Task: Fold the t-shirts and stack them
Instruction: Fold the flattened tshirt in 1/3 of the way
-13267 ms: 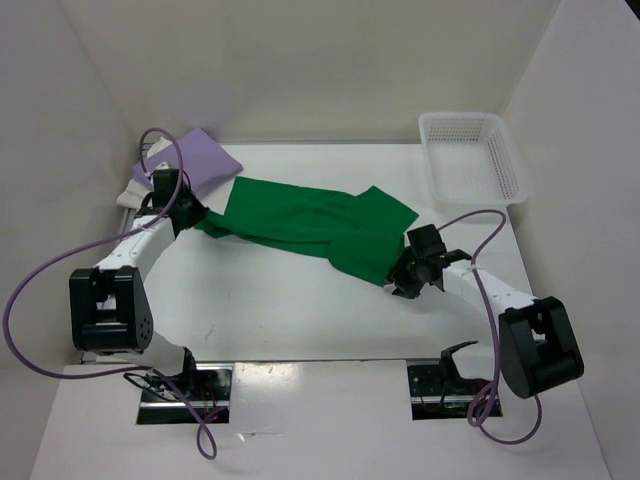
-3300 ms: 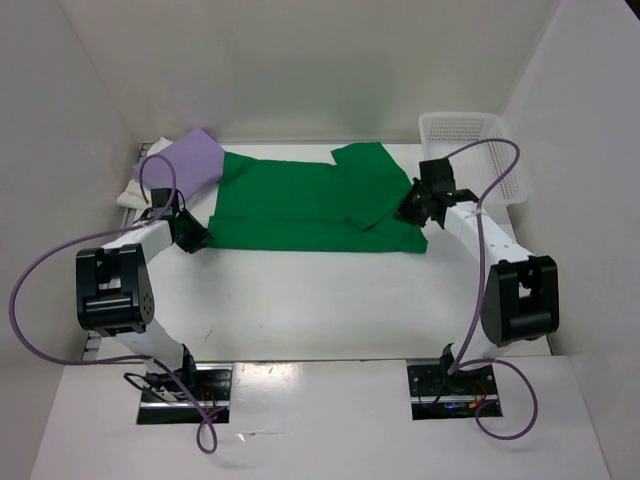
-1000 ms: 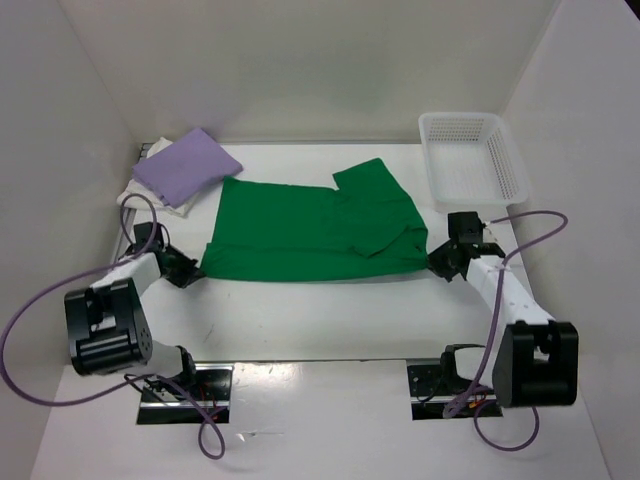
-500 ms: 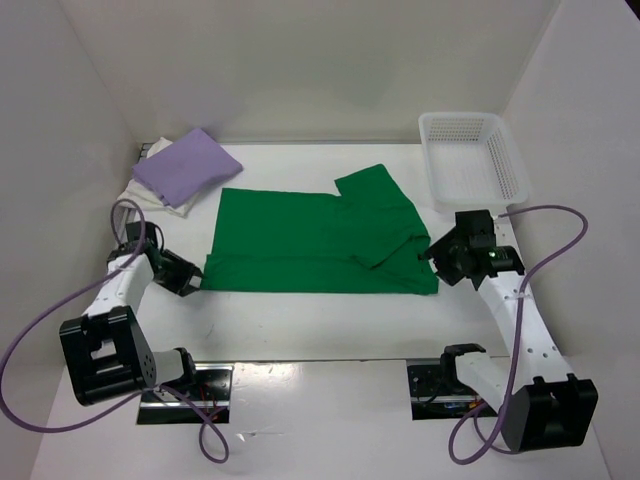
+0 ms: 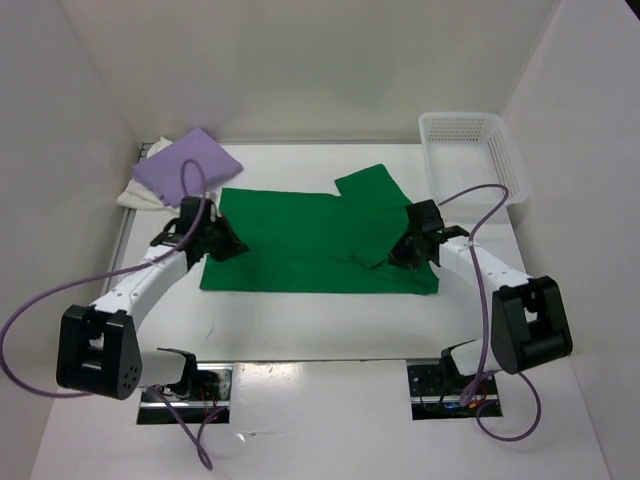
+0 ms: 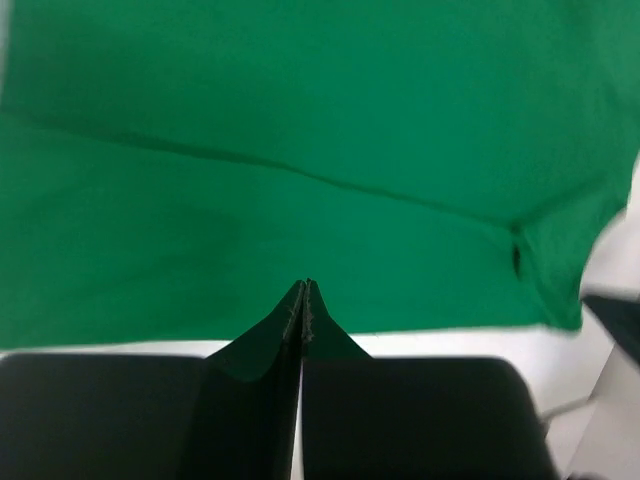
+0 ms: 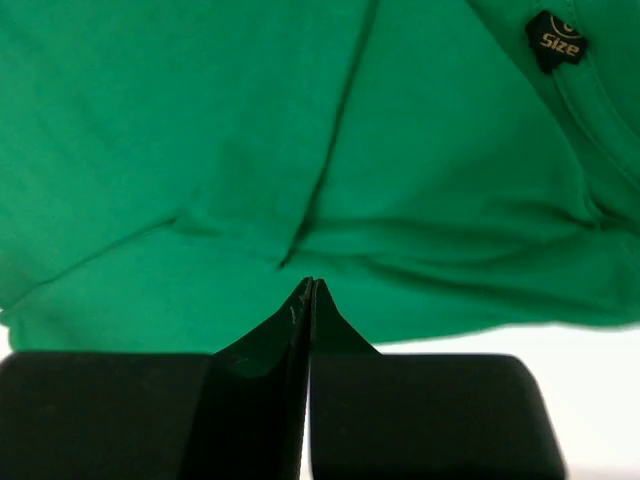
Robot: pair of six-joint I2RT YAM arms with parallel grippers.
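Observation:
The bright green t-shirt lies spread flat across the middle of the table, one sleeve folded over at its right. My left gripper rests over the shirt's left edge, shut, with no cloth seen between its jaws. Over the shirt's right part, my right gripper is likewise shut on nothing visible. Green cloth fills the left wrist view; in the right wrist view the shirt shows creases and a black size label. The folded lilac t-shirt sits on the white t-shirt at back left.
A white lattice basket stands at the back right corner. White walls close in the table on the left, back and right. Purple cables loop from both arms over the table's sides.
Both arms have swung inward from the shirt's near corners onto the cloth. The green shirt lies flat where it did half a second ago.

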